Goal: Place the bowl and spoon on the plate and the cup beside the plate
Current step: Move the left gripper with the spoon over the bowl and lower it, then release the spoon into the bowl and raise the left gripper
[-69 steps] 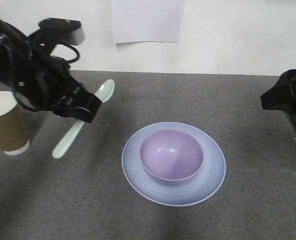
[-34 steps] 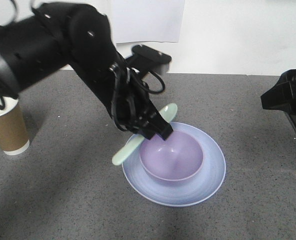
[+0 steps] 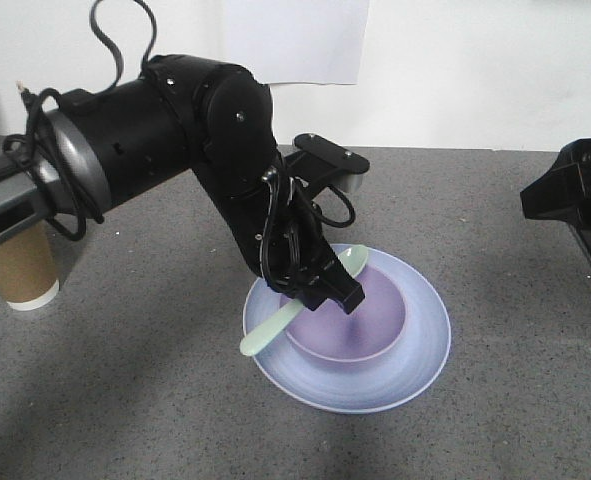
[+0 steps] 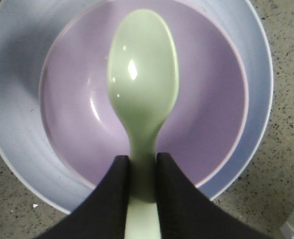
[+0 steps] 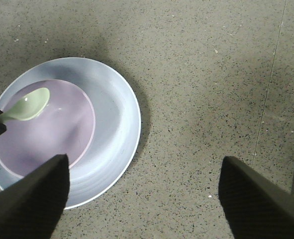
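A lavender bowl (image 3: pixel 375 322) sits in the middle of the pale blue plate (image 3: pixel 425 335) on the grey table. My left gripper (image 3: pixel 327 292) is shut on the neck of the mint-green spoon (image 3: pixel 267 332), whose scoop (image 4: pixel 142 74) hangs over the bowl (image 4: pixel 206 114) while the handle sticks out past the plate's left rim. In the right wrist view the spoon (image 5: pixel 26 107) shows above the bowl (image 5: pixel 47 134) on the plate (image 5: pixel 112 129). My right gripper (image 5: pixel 142 199) is open over bare table to the right of the plate. The brown paper cup (image 3: pixel 17 268) stands at the far left.
A white sheet (image 3: pixel 293 40) hangs on the back wall. The right arm's black body (image 3: pixel 575 195) sits at the right edge of the table. My left arm (image 3: pixel 155 140) reaches across the table's left half.
My left arm has carried the spoon from beside the cup rightwards and down, so its scoop is now over the bowl. The right arm has not moved.
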